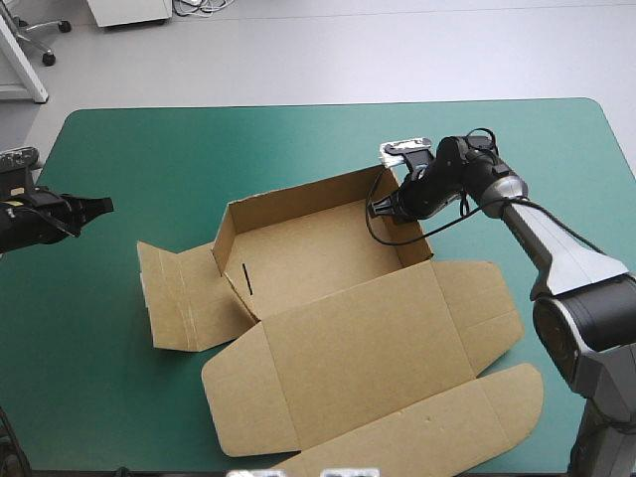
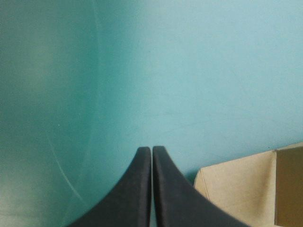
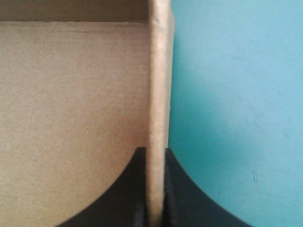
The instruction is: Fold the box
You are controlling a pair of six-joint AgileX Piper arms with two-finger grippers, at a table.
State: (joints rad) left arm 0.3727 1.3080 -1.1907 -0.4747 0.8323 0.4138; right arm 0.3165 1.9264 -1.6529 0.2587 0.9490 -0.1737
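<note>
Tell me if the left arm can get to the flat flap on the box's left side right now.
Probably yes. The left gripper, shut, has only bare teal-green cover between it and the flap, which lies flat and untouched.

Brown box [image 1: 328, 268], mid-table [image 1: 149, 149]: half-formed open tray. Far, left and right walls upright. Lid panel flat toward near edge; side flap flat at left.
</note>
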